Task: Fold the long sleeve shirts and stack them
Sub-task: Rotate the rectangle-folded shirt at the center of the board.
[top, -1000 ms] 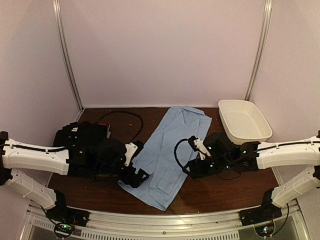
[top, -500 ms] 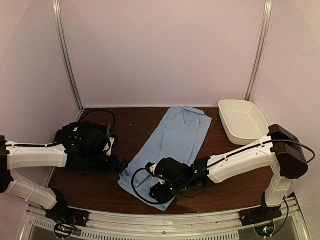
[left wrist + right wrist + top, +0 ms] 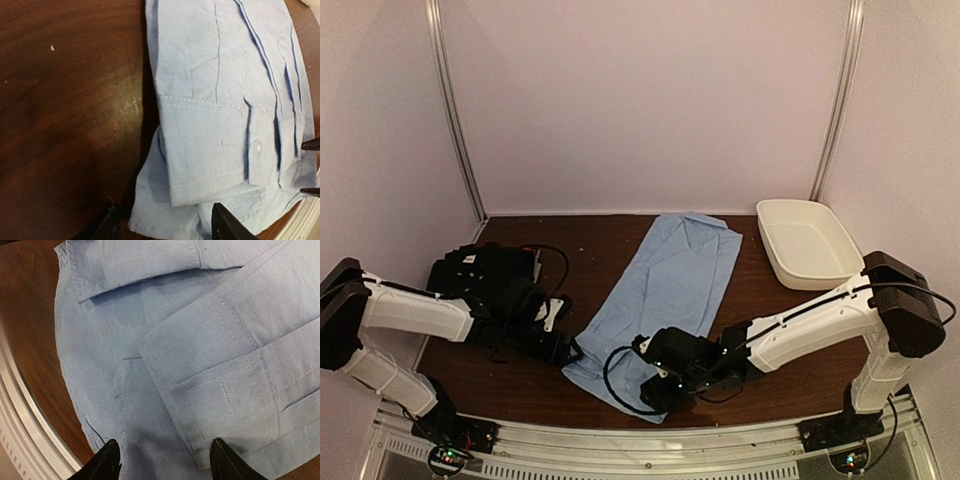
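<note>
The light blue shirt [image 3: 668, 285] lies lengthwise on the brown table, collar at the far end, sleeves folded in. My left gripper [image 3: 571, 352] is low at its near left corner. In the left wrist view the gripper [image 3: 165, 229] is open, its fingers astride the hem corner below a buttoned cuff [image 3: 210, 150]. My right gripper [image 3: 652, 393] hovers over the near hem. Seen from the right wrist, the gripper [image 3: 165, 462] is open above flat blue cloth [image 3: 165, 365]. A black heap that looks like the black shirt [image 3: 480, 268] lies at the far left.
A white oval tub [image 3: 810, 245] stands at the back right of the table. A black cable loops beside the black heap. The metal rail [image 3: 650, 440] runs along the near table edge, close under the right gripper. Pale walls close in the back and sides.
My right arm swung from the shirt's right side across to its near hem. My left gripper pulled back, then came in again at the near left corner with its jaws narrower.
</note>
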Robot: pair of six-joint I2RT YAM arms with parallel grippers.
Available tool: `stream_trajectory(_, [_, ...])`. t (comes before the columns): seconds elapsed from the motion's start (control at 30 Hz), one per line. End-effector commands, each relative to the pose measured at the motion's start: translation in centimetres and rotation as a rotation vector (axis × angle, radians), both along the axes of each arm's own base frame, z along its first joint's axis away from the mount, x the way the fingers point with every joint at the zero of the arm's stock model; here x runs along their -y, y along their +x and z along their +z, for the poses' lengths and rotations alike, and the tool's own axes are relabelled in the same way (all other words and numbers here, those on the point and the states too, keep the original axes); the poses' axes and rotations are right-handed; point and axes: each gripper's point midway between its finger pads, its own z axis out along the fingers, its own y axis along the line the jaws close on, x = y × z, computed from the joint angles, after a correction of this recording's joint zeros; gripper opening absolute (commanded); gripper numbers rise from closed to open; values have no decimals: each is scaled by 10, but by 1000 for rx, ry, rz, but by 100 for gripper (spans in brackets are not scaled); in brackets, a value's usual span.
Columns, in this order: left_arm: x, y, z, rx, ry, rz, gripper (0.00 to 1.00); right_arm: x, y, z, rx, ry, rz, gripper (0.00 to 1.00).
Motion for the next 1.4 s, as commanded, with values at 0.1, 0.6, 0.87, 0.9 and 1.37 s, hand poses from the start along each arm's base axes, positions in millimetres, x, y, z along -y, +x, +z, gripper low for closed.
stream_trajectory(0.1, [25, -36, 13, 6, -115, -142, 59, 67, -11, -31, -34, -207, -79, 63])
stream_trajectory(0.6, [37, -37, 81, 321, -180, -197, 91, 96, -29, 16, 105, -219, 10, 67])
stream_trajectory(0.87, [46, -23, 95, 356, -178, -175, 98, 91, -38, -3, 123, -301, 109, 65])
stream_trajectory(0.9, [47, -24, 93, 346, -174, -184, 98, 92, -39, -5, 121, -308, 115, 65])
stream_trajectory(1.37, [59, -37, 83, 363, -255, -286, 97, 110, -43, -24, 96, -369, 124, 15])
